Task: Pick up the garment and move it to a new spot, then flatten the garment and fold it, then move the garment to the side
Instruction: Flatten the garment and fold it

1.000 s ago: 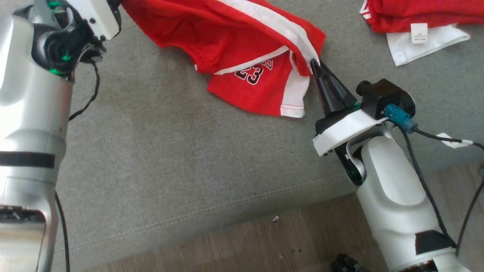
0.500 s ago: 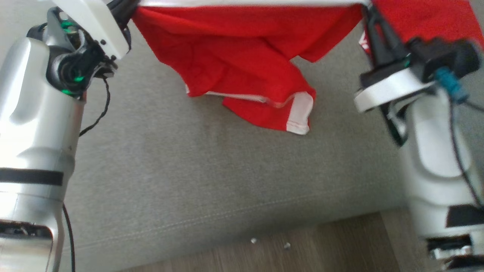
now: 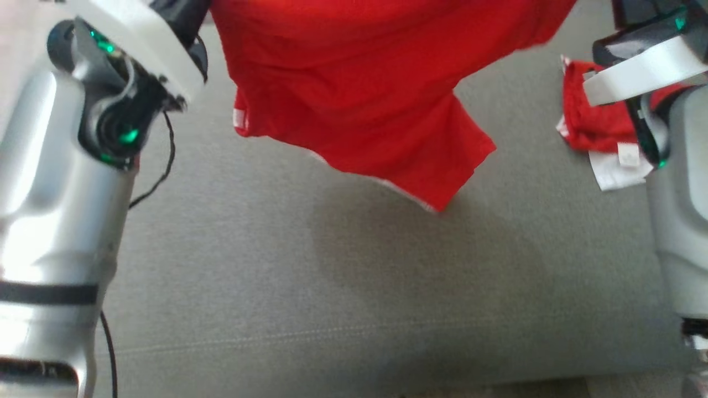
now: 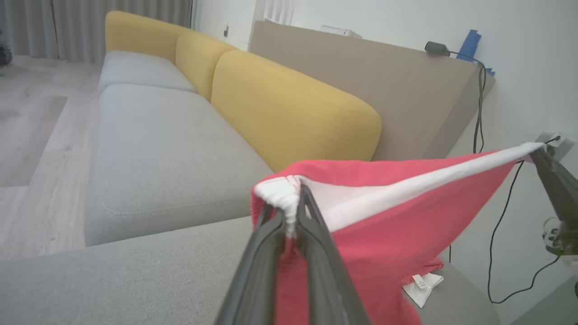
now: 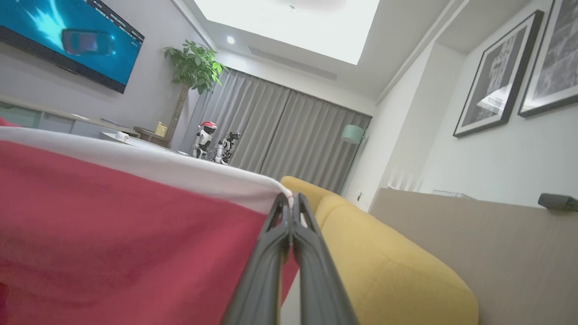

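Note:
The garment (image 3: 359,94) is a red jersey with white trim, and it hangs in the air above the grey sofa seat (image 3: 332,287), stretched between my two arms. My left gripper (image 4: 292,212) is shut on one bunched white-edged corner of the garment (image 4: 384,234). My right gripper (image 5: 290,207) is shut on the white band at the other end of the garment (image 5: 113,234). In the left wrist view the right gripper (image 4: 537,153) holds the far tip of the taut white edge. The cloth's lower corner dangles just over the seat.
A second red and white piece of clothing (image 3: 597,127) lies crumpled on the seat at the right, beside my right arm (image 3: 680,182). Yellow back cushions (image 4: 289,108) run along the sofa's rear. A black cable hangs on the wall (image 4: 478,113).
Both grippers have risen with the garment. It lay partly on the seat and now hangs off it, spread wider. The head camera has also shifted.

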Controlling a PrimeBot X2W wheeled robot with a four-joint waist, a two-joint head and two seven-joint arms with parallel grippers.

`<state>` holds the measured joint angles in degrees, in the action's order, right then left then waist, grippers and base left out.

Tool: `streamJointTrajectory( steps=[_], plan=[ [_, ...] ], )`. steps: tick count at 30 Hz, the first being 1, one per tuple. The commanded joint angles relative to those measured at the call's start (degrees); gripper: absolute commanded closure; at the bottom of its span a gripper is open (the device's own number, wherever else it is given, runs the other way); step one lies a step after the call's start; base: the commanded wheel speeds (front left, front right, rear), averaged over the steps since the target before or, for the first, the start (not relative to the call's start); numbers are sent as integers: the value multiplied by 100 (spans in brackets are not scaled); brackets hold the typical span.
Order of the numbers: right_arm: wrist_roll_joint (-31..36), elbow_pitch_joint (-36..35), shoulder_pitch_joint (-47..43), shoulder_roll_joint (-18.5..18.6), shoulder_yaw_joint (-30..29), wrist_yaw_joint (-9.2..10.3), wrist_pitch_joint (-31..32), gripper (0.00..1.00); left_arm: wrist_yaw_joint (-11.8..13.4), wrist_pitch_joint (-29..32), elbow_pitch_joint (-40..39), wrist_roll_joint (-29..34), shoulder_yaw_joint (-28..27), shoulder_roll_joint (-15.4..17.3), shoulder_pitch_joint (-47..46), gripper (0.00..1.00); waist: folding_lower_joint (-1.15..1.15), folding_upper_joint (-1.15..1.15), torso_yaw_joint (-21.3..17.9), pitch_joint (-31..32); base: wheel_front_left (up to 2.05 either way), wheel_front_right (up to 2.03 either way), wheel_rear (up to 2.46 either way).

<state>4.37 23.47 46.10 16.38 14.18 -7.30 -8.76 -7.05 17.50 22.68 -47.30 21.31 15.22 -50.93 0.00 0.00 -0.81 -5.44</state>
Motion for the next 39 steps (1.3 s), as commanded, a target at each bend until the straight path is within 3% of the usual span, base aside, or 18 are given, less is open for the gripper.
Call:
streamJointTrajectory(
  steps=[1,12,15,22,26,28,31,35,39],
  plan=[
    [-81,-307,209,81,96,-19,91,100,23,-39,-395,9,-223,294,-92,100,0,0,233,326,0,0,0],
    [-713,-2040,-308,796,107,-19,1251,100,694,721,-2602,-396,-518,896,1176,100,0,0,410,662,0,0,0],
    [-840,-2618,-423,995,28,-19,1679,100,885,959,-3156,-512,-606,1031,1368,100,0,0,453,528,0,0,0],
    [-1166,-3160,-163,1236,110,-19,2307,100,1101,1208,-3546,-573,-678,1108,1219,100,0,0,515,-58,0,0,0],
    [-1405,-2776,486,1385,341,-19,2360,100,1043,1223,-3198,-489,-590,1009,680,100,0,0,572,-611,0,0,0],
    [-1550,-2193,1265,1351,543,-19,2206,100,954,1041,-2664,-252,-531,909,61,100,0,0,575,-1079,0,0,0],
    [-1576,-1471,2222,1168,819,-19,1903,100,728,533,-1951,399,-389,949,-744,100,0,0,555,-1566,0,0,0],
    [-1386,-369,3294,904,1103,-19,1331,100,614,-228,-853,735,-413,650,-1691,100,0,0,544,-1963,0,0,0],
    [-1057,550,3862,533,836,-19,607,100,490,-976,83,976,-419,457,-2286,100,0,0,523,-2160,0,0,0]
  ],
)
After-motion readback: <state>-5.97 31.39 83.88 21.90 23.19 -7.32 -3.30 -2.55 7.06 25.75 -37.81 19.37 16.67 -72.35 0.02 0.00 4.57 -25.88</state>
